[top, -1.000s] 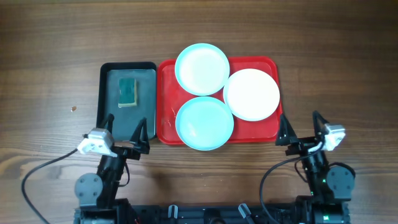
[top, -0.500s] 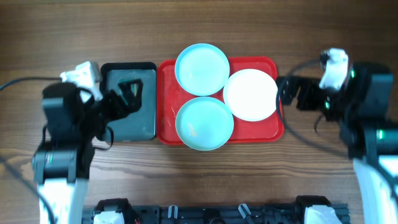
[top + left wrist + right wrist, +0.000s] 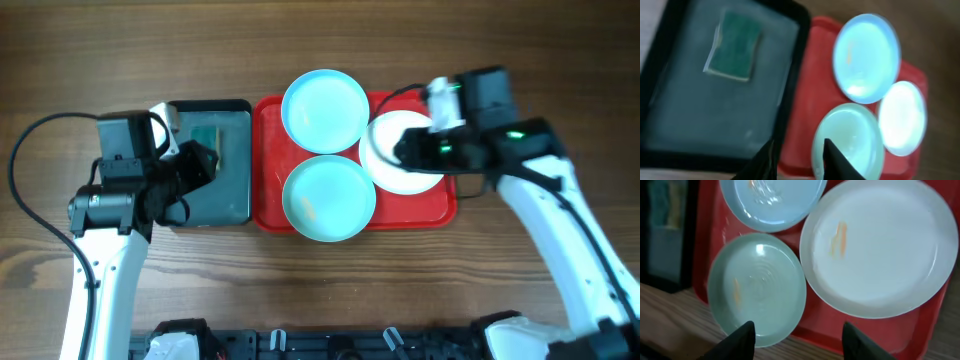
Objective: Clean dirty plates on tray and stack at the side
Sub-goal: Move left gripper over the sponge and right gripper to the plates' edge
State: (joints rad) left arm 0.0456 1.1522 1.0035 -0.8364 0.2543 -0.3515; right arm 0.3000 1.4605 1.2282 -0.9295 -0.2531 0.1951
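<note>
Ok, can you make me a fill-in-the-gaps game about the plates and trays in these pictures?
1. The big tray is coloured ____.
2. The sponge in the smaller tray is ____.
3. The white plate has an ____ smear on it.
4. The number of pale blue plates on the big tray is ____.

Missing words: red, green, orange, two.
</note>
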